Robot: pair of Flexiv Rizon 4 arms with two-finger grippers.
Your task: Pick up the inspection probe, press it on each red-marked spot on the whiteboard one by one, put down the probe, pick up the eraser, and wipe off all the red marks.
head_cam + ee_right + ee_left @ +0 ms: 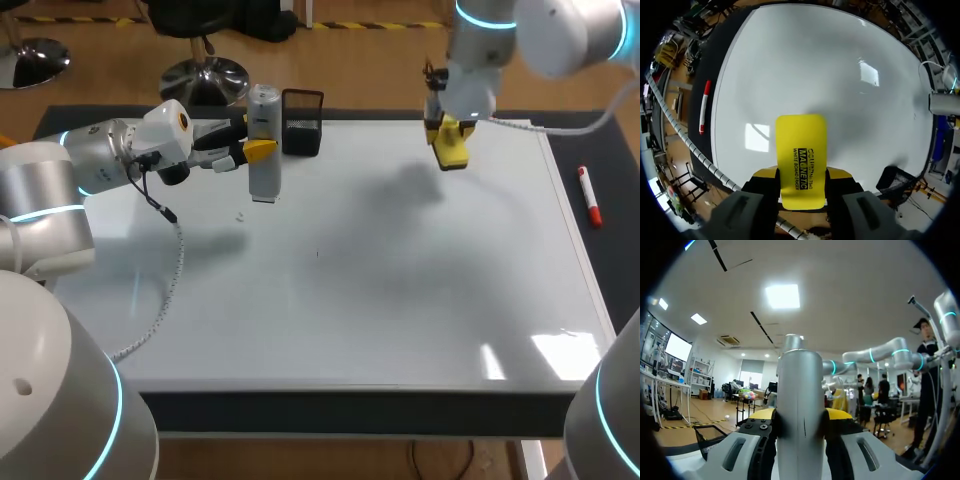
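The inspection probe (264,172), a silver cylinder, hangs upright over the far left of the whiteboard (400,290). My left gripper (260,150) is shut on its middle. In the left wrist view the probe (800,390) fills the gap between the gripper's (800,421) yellow tips. My right gripper (449,132) is shut on the yellow eraser (453,153) above the board's far right. The right wrist view shows the eraser (801,155) sticking out ahead of the gripper (801,176) over the whiteboard (840,70). I see no red marks on the board, only tiny dark specks.
A black mesh pen holder (302,122) stands at the board's far edge beside the probe. A red marker (590,196) lies on the dark mat right of the board. From the right wrist I also see the marker (704,107) and the holder (895,184).
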